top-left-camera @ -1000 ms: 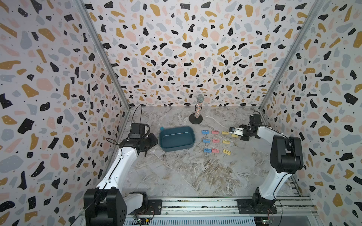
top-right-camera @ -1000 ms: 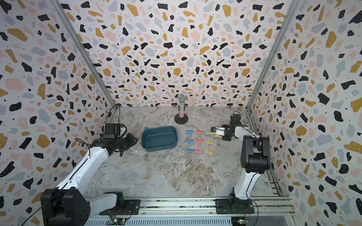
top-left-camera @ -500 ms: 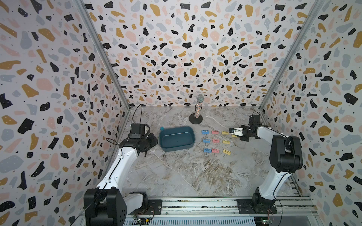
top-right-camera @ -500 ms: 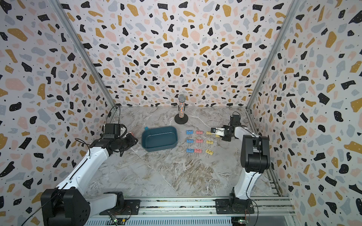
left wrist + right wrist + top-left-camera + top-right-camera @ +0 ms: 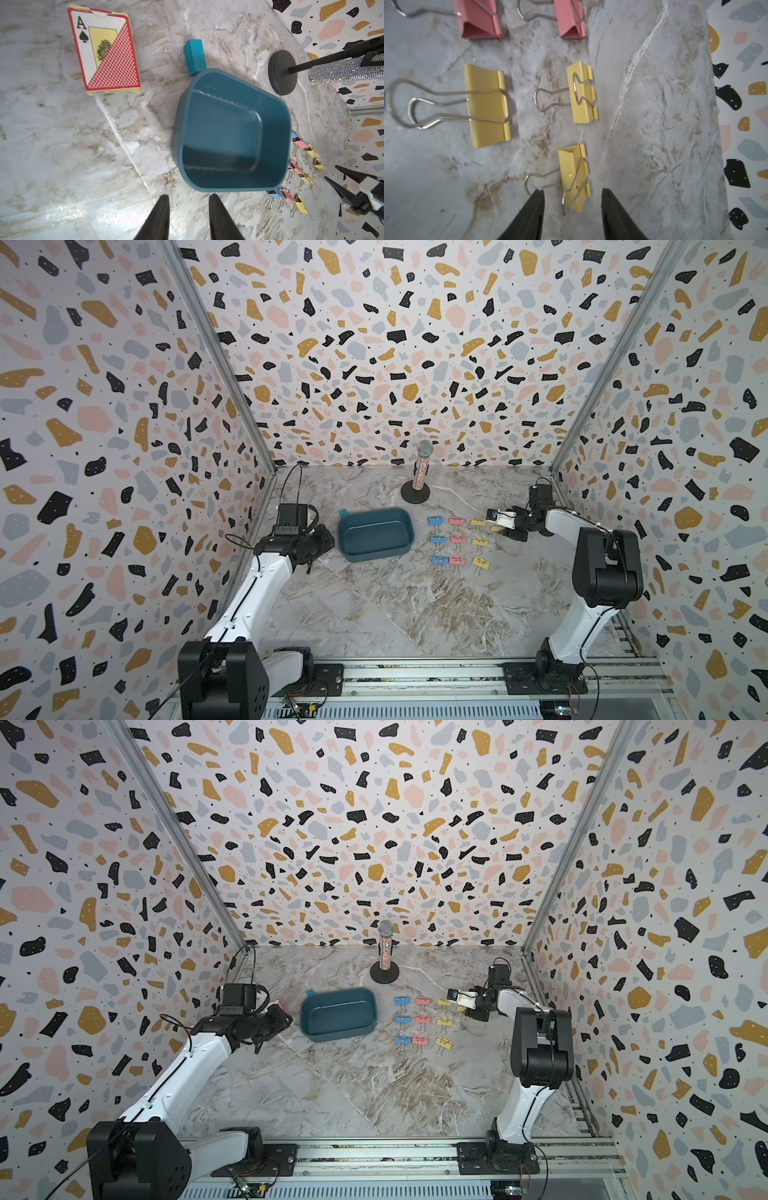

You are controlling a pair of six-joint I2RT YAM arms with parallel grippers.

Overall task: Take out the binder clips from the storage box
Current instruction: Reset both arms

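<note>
The binder clips (image 5: 457, 539) were all out of the storage box (image 5: 376, 533). They lay on the table (image 5: 395, 605) in neat rows just beside the box, on my right arm's side: blue nearest the box, then pink, then yellow. One more yellow clip (image 5: 572, 176) lay farthest from the box, flat between the fingers of my right gripper (image 5: 573, 190), whose jaws stood wide and did not pinch it. My left gripper (image 5: 188, 197) sat on the box's other side, fingers a little apart, holding nothing. A small teal block (image 5: 194, 57) sat by a box corner, a card pack (image 5: 104, 52) lay past it, and a sparkly microphone (image 5: 422, 466) stood behind the box.
</note>
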